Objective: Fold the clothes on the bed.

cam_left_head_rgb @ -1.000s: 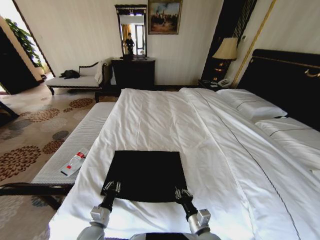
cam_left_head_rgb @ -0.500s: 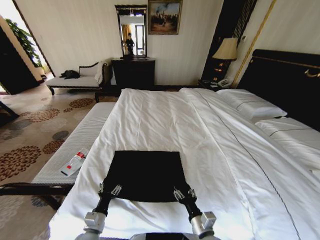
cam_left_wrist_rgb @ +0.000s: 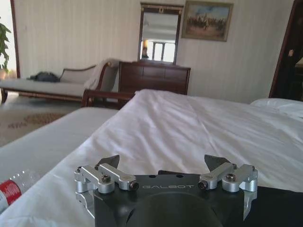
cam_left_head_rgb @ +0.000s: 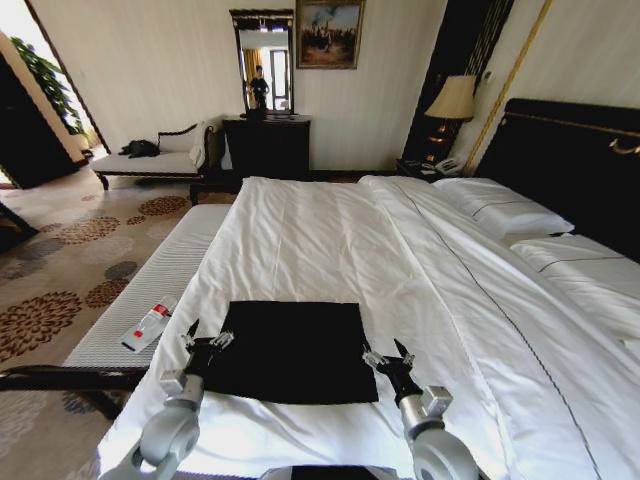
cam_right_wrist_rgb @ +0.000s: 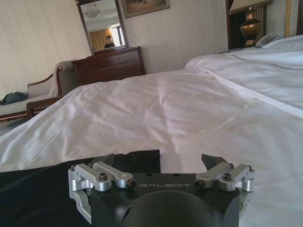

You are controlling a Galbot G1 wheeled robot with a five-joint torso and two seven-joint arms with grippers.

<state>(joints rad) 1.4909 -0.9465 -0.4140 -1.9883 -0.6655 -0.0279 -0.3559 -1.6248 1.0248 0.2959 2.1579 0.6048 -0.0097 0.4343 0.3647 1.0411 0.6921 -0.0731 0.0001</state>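
Black folded fabric garment (cam_left_head_rgb: 292,350) flat on white-sheeted double bed (cam_left_head_rgb: 330,240). Left claw (cam_left_head_rgb: 203,342), right claw (cam_left_head_rgb: 388,358) flank side edges, fingers apart, holding nothing, likely positioned for next fold.

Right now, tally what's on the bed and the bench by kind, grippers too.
Black folded garment on the bed: 1
White pillows: 2
Plastic bottle on the bench: 1
Open grippers, left gripper and right gripper, beside the garment's side edges: 2
Total: 6
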